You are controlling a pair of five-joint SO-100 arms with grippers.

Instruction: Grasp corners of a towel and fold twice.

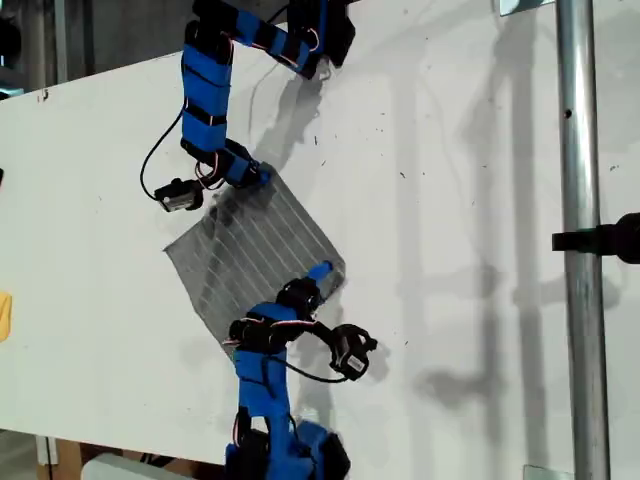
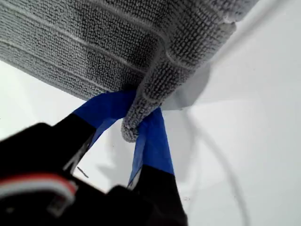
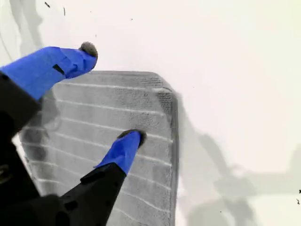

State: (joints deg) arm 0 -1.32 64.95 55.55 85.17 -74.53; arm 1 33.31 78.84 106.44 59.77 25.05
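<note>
So the towel [image 1: 250,250] is lying on the white counter [image 1: 450,200], turned like a diamond, just toward 9 o'clock from the middle of the exterior view. Grey, with thin pale stripes, mostly flat.

My first claw [image 1: 262,178] is at the towel's 12 o'clock corner in the exterior view. In the first wrist view that claw [image 2: 138,110] is narrow and clamped on that corner [image 2: 136,122]. The grey fabric is bunched between the two blue fingers, and the rest of the towel [image 2: 94,42] hangs clear of the counter there, with a shadow under it.

My second claw [image 1: 320,272] reaches in from 6 o'clock and sits at the towel's 3 o'clock corner. In the second wrist view it [image 3: 113,92] is spread wide and holding nothing. One blue fingertip [image 3: 134,139] hovers above the striped towel [image 3: 108,117], a bit in from the hem. The other fingertip [image 3: 87,52] is off the cloth, over bare counter just past the edge. The rounded corner [image 3: 162,87] lies flat beside them.

Other stuff in the exterior view: a small yellow object [image 1: 4,315] peeks in at the 9 o'clock edge, well apart from the towel. A metal pole [image 1: 580,200] runs upright at about 3 o'clock.
</note>
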